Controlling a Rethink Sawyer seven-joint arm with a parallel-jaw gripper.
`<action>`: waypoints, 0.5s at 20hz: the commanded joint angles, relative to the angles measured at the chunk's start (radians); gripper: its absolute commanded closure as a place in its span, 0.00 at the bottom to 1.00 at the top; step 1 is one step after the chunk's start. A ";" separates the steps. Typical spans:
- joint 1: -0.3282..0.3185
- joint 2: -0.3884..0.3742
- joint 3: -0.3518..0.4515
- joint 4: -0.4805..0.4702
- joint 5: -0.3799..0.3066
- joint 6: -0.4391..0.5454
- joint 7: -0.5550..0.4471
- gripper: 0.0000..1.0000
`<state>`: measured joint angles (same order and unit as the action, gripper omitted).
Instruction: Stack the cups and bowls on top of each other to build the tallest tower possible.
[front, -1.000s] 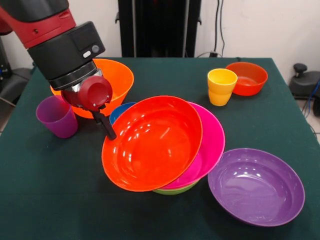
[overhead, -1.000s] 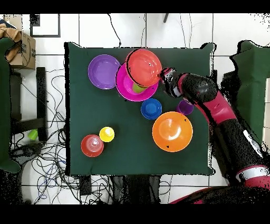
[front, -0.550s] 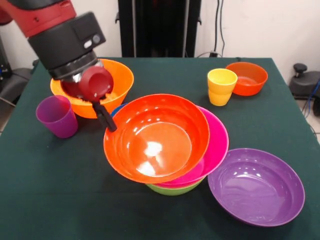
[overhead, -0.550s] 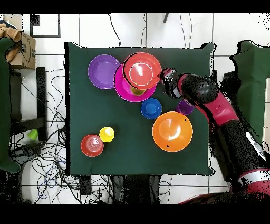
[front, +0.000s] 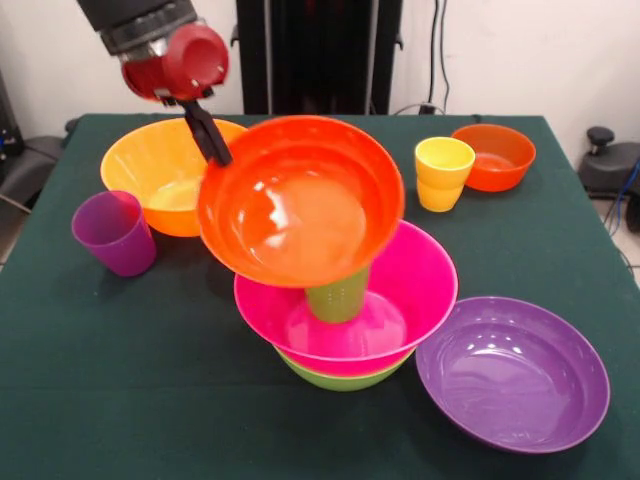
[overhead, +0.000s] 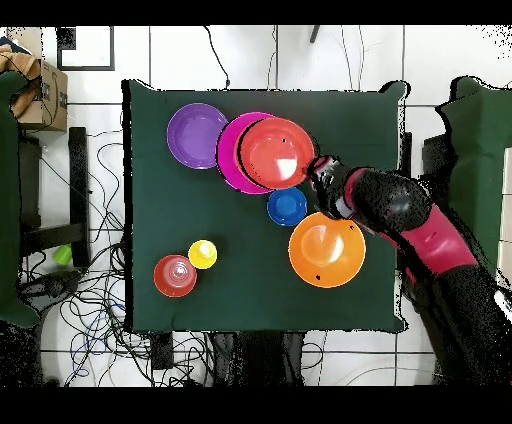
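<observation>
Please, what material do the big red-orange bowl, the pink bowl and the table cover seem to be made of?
Red-orange bowl and pink bowl: probably glossy plastic, given the bright white highlights and saturated colour. Table cover: seemingly dark green cloth or felt, matte, showing no reflections.

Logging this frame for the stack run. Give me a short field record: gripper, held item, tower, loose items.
gripper: gripper clamped on the rim of the large red-orange plastic bowl
held item: bowl lifted and tilted, over the upright green plastic cup
tower: lime green bowl, pink bowl, green cup inside
loose items: purple bowl, large orange bowl, purple cup, yellow cup, small red-orange bowl, small blue bowl
</observation>
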<state>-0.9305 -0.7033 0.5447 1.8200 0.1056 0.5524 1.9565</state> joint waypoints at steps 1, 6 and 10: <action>-0.044 -0.013 0.039 0.168 -0.065 -0.077 -0.005 1.00; -0.039 -0.002 0.051 0.188 -0.069 -0.117 0.015 1.00; -0.039 0.040 0.048 0.185 -0.095 -0.170 0.007 1.00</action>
<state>-1.0017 -0.7125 0.5466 1.9316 0.0973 0.5032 1.9565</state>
